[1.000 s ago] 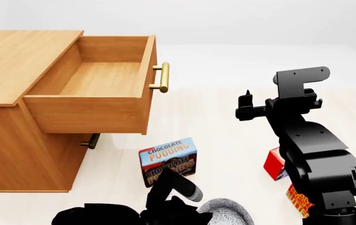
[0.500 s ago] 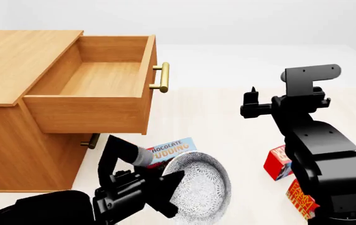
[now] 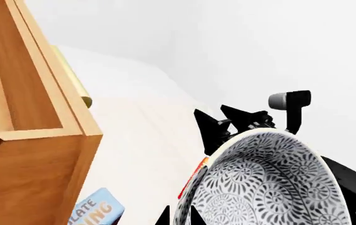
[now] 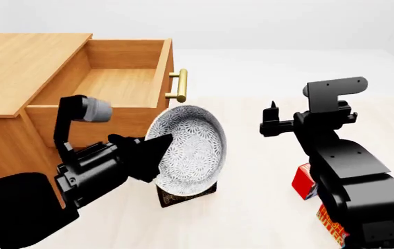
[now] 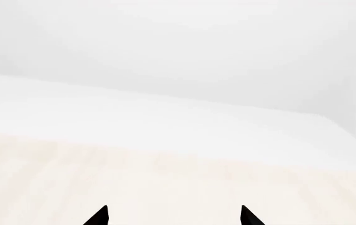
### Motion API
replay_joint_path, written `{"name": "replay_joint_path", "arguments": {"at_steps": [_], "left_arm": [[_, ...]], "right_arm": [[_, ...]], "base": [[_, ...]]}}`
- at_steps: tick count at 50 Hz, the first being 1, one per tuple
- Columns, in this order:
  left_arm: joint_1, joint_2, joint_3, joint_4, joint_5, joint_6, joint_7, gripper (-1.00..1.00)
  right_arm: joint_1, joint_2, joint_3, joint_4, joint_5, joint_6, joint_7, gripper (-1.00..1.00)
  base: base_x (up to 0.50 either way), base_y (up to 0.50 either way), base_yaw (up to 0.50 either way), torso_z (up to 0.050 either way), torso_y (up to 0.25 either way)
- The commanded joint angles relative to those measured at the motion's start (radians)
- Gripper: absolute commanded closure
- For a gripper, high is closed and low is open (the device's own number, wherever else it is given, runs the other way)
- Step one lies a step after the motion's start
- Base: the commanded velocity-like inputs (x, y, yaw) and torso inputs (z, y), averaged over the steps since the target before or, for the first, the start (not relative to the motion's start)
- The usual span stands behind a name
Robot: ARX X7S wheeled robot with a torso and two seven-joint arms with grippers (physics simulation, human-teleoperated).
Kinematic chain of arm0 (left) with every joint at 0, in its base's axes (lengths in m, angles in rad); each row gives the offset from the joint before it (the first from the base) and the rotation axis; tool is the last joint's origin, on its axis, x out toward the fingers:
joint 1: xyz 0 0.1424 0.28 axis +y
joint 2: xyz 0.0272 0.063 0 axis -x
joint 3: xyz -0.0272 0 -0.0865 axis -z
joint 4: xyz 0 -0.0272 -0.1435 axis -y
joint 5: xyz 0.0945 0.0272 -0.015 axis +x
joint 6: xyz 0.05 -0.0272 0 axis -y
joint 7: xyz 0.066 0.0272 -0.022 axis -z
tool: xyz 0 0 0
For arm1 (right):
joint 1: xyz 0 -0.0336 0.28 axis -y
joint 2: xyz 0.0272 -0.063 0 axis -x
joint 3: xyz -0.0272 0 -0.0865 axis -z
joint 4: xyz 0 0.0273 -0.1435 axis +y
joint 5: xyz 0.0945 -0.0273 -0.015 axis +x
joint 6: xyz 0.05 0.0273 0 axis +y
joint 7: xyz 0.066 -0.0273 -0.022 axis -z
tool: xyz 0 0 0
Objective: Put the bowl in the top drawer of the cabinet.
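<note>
Nearest to me, my left gripper (image 4: 157, 155) is clamped on the rim of the bowl (image 4: 186, 150), which it holds clear of the floor and tipped on edge, its patterned inside facing toward my right arm. In the left wrist view the bowl (image 3: 268, 185) fills the lower part of the picture, with the two fingertips pinching its near rim. Pickup is therefore complete.

Just behind and below the bowl, the pudding box (image 4: 186, 192) stands on the floor, mostly hidden. The bowl hangs just in front of the top drawer (image 4: 107, 93), level with the drawer front and near its brass handle (image 4: 178, 85). It is not yet above the drawer cavity.

My right gripper (image 4: 274, 119) is held up, well apart from the bowl. In the right wrist view its two fingertips stand spread with nothing between them, so I judge it released and idle. Two red boxes (image 4: 306, 181) lie beside the right arm.

Farthest away, the top drawer is pulled fully out of the cabinet (image 4: 16, 78) and is bare inside. Opening is done.

Remaining, in my judgement: raise the bowl over the drawer front, carry it inward above the cavity, level it, lower it and release.
</note>
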Motion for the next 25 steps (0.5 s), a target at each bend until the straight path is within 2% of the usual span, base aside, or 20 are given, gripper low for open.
{"name": "replay_joint_path", "arguments": {"at_steps": [1, 16, 25], "left_arm": [[-0.140, 0.026, -0.048, -0.089, -0.079, -0.062, -0.075, 1.00], [-0.351, 0.038, -0.121, -0.153, -0.203, -0.141, -0.186, 1.00], [-0.472, 0.118, -0.115, -0.356, -0.236, -0.189, -0.267, 1.00]], "right_arm": [[-0.021, 0.001, -0.008, -0.010, 0.007, -0.012, -0.008, -1.00], [-0.027, -0.007, -0.006, 0.036, 0.013, -0.047, -0.014, -1.00], [-0.037, -0.003, 0.005, 0.023, 0.020, -0.043, -0.006, -1.00]], "base": [[0.00, 0.00, 0.00, 0.000, 0.000], [0.00, 0.00, 0.00, 0.000, 0.000], [0.00, 0.00, 0.00, 0.000, 0.000]]}}
